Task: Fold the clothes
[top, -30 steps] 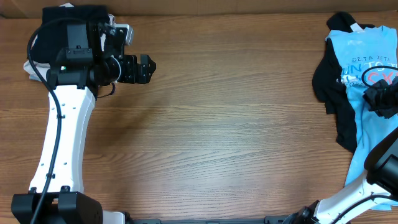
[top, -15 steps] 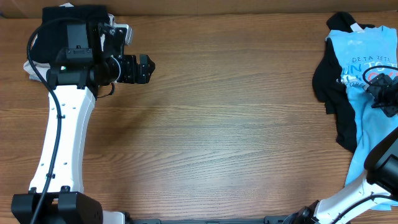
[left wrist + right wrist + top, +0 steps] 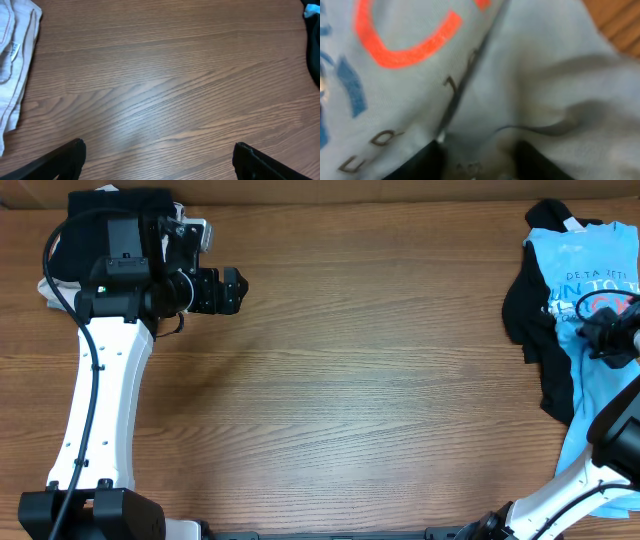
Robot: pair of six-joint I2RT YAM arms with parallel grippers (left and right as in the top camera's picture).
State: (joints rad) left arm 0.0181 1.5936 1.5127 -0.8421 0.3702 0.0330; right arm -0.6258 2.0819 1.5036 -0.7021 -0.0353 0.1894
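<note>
Right gripper (image 3: 475,161) is down on the T-shirt (image 3: 572,252), at the table's (image 3: 380,380) far right edge. The shirt lies chest-up and rumpled, with the black top (image 3: 518,310) poking out from under its left side. In the wrist view a ridge of blue cloth sits between the two fingers (image 3: 415,160), just below the pink lettering. The fingers are partly apart around that ridge. I cannot tell whether they've actually bitten or are only pressed into it.

My read: you're going for a pinch mid-chest so you can drag the shirt off the pile to the bare middle of the table. That's where there's room to spread and fold it. Watch that the black top doesn't ride along, since the two overlap right beside your grip.

Left gripper (image 3: 159,161) is parked over bare wood at upper left, with its fingers spread wide and holding nothing. It's well apart from the shirt, so it looks staged to take the other side once the shirt comes over. A white cloth (image 3: 12,55) and a black garment (image 3: 100,202) sit by that arm at the far left. Neither is touched.

Folding itself hasn't started yet.
</note>
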